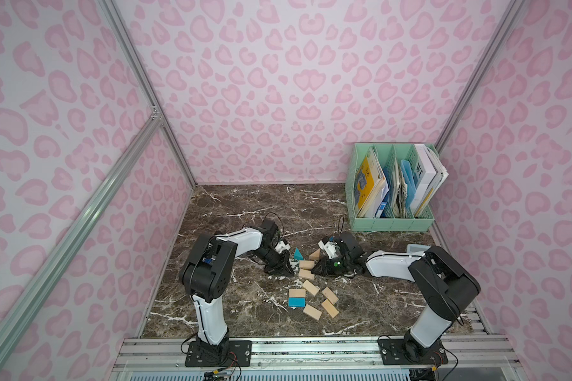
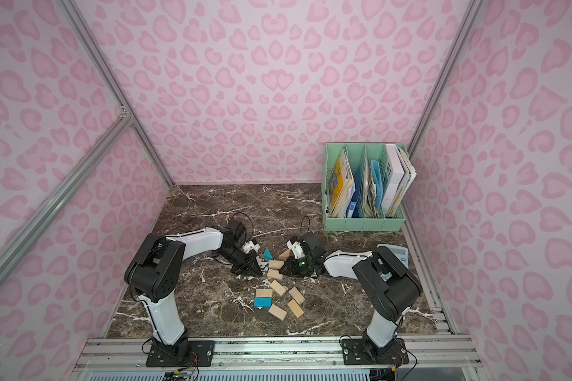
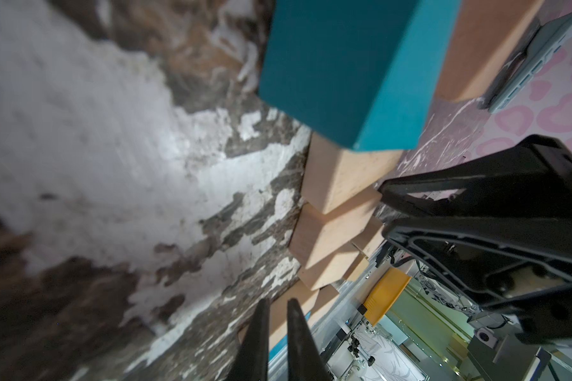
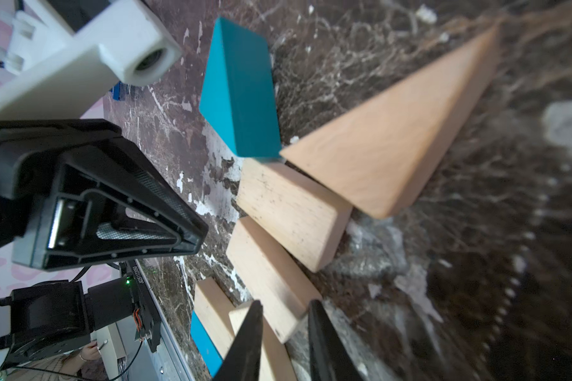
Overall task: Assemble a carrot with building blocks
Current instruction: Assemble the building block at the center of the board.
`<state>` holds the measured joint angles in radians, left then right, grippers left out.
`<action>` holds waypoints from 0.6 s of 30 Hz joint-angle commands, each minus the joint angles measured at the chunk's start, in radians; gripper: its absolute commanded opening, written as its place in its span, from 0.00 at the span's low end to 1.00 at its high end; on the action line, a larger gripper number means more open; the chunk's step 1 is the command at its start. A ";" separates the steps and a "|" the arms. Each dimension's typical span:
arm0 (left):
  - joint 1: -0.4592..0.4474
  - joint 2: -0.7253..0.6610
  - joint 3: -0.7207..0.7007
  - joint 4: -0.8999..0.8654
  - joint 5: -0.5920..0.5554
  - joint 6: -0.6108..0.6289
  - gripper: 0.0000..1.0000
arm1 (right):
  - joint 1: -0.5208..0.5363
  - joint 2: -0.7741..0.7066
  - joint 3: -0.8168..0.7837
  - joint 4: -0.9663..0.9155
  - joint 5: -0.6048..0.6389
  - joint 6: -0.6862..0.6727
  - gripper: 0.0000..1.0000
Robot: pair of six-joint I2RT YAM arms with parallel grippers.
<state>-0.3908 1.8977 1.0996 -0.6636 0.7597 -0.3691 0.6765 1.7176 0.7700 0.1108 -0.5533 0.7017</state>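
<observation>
Two light-wood rect. blocks [image 1: 306, 264], long axes 9–3, lie btwn claws: L gripper [image 1: 291, 269] at 9, slit-open, empty; R gripper [image 1: 314, 268] at 3, ajar, empty.

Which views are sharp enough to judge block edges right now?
Both top views: sharp, evenly lit, blocks small. Left wrist: tabletop blurred, one patch washed pale; blue triangle fairly crisp. Right wrist: tan rectangles sharp, tabletop beyond smeared.

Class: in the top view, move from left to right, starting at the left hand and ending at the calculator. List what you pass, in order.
left hand → blue triangle → wooden triangle → right hand → right arm → calculator
</observation>
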 commanded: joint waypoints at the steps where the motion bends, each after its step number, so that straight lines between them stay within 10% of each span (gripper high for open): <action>1: -0.003 0.018 0.009 0.014 0.006 -0.005 0.14 | 0.002 -0.006 0.000 -0.004 0.001 -0.009 0.27; 18: -0.021 0.078 0.062 0.012 0.023 -0.001 0.12 | -0.003 0.034 0.022 -0.005 -0.014 -0.016 0.27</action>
<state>-0.4084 1.9697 1.1511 -0.6365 0.7681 -0.3859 0.6750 1.7473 0.7849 0.1089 -0.5617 0.6994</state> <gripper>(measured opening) 0.121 0.266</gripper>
